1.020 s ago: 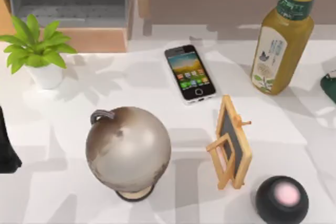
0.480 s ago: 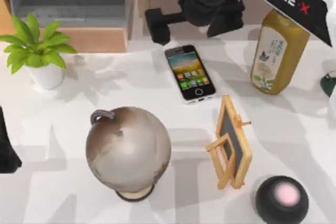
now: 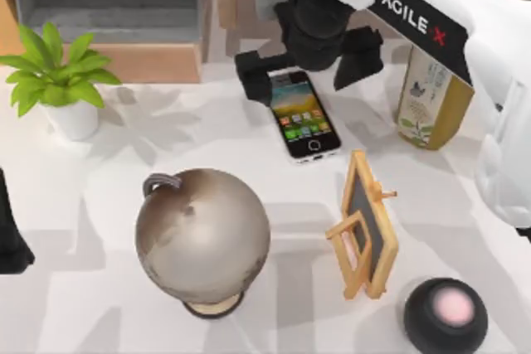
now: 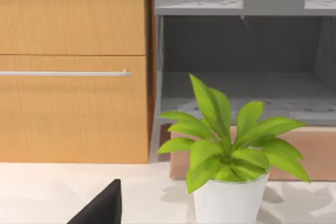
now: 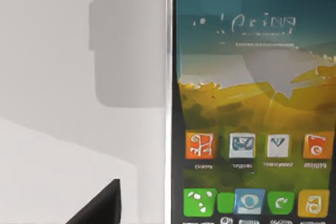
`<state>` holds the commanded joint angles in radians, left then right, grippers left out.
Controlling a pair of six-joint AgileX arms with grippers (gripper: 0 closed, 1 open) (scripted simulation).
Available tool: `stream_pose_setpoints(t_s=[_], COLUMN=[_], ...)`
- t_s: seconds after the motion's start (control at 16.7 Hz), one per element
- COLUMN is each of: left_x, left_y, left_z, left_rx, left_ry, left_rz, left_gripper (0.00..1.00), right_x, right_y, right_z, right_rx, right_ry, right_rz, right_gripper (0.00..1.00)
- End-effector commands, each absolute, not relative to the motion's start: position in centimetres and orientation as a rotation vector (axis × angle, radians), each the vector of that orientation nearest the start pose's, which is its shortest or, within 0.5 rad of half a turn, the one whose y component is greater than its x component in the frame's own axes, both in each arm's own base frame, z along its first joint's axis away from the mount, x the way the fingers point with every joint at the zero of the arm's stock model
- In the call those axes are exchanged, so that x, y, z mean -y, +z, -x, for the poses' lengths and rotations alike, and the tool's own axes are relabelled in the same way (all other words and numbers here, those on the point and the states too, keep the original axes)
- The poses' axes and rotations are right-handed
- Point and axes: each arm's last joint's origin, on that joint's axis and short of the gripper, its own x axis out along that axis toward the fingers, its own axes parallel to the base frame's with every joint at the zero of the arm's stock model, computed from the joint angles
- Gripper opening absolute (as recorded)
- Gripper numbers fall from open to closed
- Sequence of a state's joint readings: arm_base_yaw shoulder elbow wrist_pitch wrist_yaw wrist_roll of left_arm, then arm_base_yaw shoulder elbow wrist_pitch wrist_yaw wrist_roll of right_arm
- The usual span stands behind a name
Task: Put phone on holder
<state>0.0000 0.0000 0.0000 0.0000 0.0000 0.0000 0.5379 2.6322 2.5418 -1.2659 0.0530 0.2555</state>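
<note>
Two arms work this table, though the left arm (image 3: pixel 12 238) sits parked at the left edge. At the far side, the right gripper (image 3: pixel 305 64) hovers over the far end of the phone (image 3: pixel 302 118), its fingers spread wide apart and holding nothing. That phone lies flat and face up on the white table (image 3: pixel 99 196). Nearer and to the right stands the wooden holder (image 3: pixel 367 228), apart from the phone, between a globe (image 3: pixel 203 236) and a green tea bottle (image 3: pixel 430 97).

White right arm (image 3: pixel 489 64), black AgileX-lettered band, black gripper (image 3: pixel 307 60)
</note>
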Motion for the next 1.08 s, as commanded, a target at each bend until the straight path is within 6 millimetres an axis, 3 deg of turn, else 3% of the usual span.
stream_pose_setpoints(t_s=[0.24,0.66,0.9,1.08], left_x=[0.1,0.1,0.1,0.1], left_y=[16.0,16.0,16.0,16.0], left_z=[-10.6,-10.6,-10.6,-10.6], left_rx=[0.0,0.0,0.0,0.0], left_ry=[0.0,0.0,0.0,0.0], left_rz=[0.0,0.0,0.0,0.0], left_gripper=[1.0,1.0,1.0,1.0], right_x=[-27.7,-28.1,-28.1,-28.1], right_y=[16.2,9.4,9.2,9.2], right_z=[-45.1,-46.5,-46.6,-46.6], right_rx=[-1.345,-1.343,-1.343,-1.343], right_ry=[0.257,0.256,0.256,0.256], right_rz=[0.191,0.19,0.19,0.19], right_gripper=[1.0,1.0,1.0,0.77])
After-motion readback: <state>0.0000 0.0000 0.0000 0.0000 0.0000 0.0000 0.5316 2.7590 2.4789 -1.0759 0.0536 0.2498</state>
